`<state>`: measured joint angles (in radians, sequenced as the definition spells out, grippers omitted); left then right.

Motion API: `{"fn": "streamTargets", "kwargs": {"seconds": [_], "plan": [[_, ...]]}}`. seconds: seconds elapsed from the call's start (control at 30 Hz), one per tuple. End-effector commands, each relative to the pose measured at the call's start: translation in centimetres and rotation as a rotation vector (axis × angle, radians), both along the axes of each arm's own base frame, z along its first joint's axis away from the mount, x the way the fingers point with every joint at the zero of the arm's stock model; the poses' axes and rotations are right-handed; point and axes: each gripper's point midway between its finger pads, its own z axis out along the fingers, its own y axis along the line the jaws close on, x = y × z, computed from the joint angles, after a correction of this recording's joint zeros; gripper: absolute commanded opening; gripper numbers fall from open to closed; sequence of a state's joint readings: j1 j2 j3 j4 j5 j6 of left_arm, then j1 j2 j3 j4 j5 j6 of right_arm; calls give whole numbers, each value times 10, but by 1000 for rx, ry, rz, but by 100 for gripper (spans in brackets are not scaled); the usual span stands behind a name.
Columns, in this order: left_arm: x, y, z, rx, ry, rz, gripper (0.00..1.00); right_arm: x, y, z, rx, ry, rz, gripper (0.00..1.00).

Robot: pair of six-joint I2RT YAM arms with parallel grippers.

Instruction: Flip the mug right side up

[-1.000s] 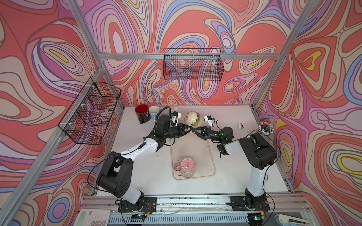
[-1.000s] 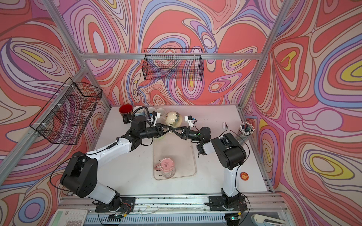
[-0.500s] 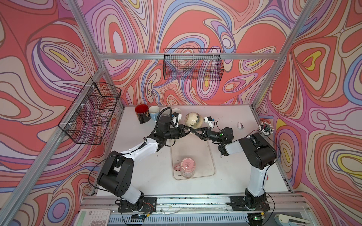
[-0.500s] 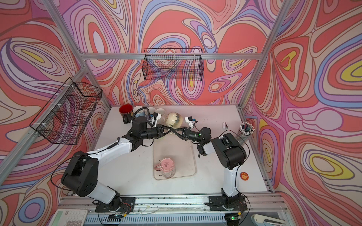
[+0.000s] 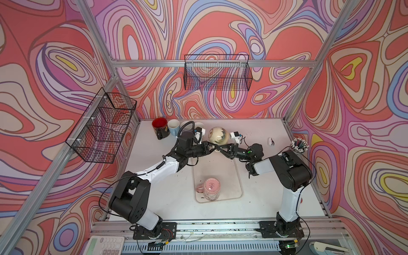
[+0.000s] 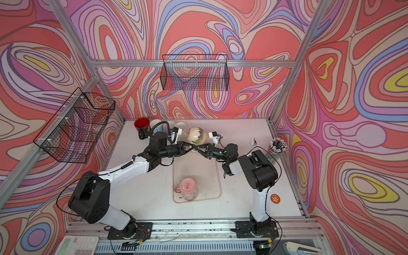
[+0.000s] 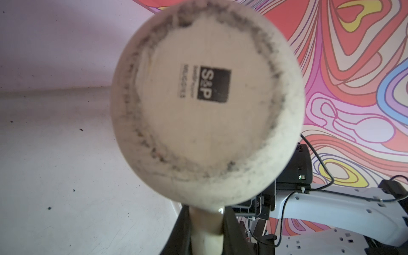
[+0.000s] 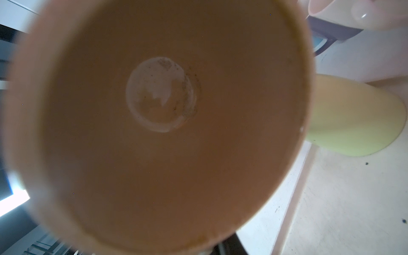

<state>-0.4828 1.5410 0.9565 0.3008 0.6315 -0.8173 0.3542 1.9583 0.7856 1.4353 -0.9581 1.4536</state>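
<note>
While both arms reach toward each other, the cream mug (image 5: 218,135) hangs in the air, just above the spot where the two grippers meet. It is tipped onto its side and does not touch the table (image 5: 265,187).

The left gripper (image 5: 212,146) is closed on the mug's handle (image 7: 206,229). In the left wrist view, the black fingers (image 7: 233,234) sit tight on both sides of the handle. The mug's round bottom faces that camera. A black square stamp (image 7: 213,85) shows on the bottom.

The right gripper (image 5: 222,148) comes in from the other side. In both top views its tips lie under the mug and cross the left gripper's tips. The right wrist view is almost all mug. It looks straight into the open mouth and down the dim brown inside. Only a small dark bit of the gripper peeks out at the edge, so I cannot tell if it is squeezing the mug or is loose.

A pink mug (image 5: 211,189) stands upside down on the mat (image 5: 234,176). It is well apart from both grippers, back toward the arms' bases. A red mug (image 5: 160,127) and a blue mug (image 5: 173,127) stand upright near the left gripper's wrist, on its outer side. A pen cup (image 5: 299,144) stands far out past the right arm's elbow.
</note>
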Motion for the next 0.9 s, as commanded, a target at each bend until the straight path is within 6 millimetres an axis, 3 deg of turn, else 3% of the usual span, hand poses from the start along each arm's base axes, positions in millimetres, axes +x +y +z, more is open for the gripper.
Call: {"fn": "streamTargets", "kwargs": {"seconds": [0.0, 0.2, 0.87], "plan": [[2, 0, 33, -10, -129, 3, 0, 17, -14, 31, 59, -79, -90, 30], [5, -4, 51, -64, -172, 14, 0, 15, -13, 25, 54, -66, -95, 43], [15, -10, 94, -216, -241, 36, 0, 14, -1, 10, 46, -36, -89, 51]]}}
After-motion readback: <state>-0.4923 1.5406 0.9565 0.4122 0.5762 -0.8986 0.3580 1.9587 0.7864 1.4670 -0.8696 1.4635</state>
